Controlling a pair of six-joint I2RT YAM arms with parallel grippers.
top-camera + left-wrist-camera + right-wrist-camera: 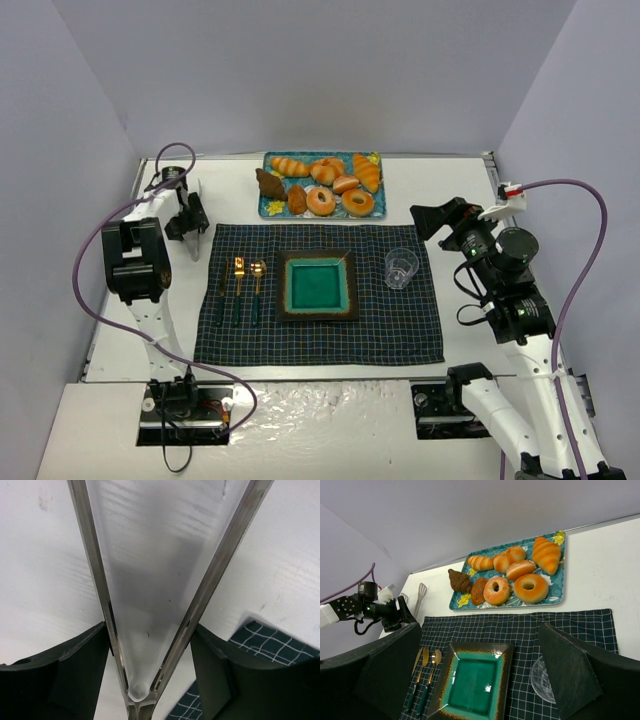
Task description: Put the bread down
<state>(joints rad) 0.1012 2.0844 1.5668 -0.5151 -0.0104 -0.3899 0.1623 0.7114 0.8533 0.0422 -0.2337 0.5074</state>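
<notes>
Looking down from above, I see a blue tray (pixel 268 209) at the far side of the white table (pixel 470 180), with many breads on it. The dark brown bread (pixel 268 184) lies at the left end of that tray, next to a small reddish roll (pixel 297 198). Nearer to me is a dark checked cloth (pixel 400 330). On it sit a green square plate (pixel 283 285), a clear cup (pixel 400 268) on the right, and a fork (pixel 238 285) and spoon (pixel 257 285) on the left. The left gripper (pixel 190 222) is left of the cloth and holds tongs (pixel 196 195) that point far. The right gripper (pixel 425 220) hangs right of the cloth.

Up close on the left wrist, two dark fingers (pixel 60 675) press on the thin end of the tongs, one on each side. The shiny tong arms spread out in a V over the table.

From the right wrist, its two fingers (pixel 570 675) stand wide apart with nothing between them. The dark bread shows far off, on the tray's left end.
</notes>
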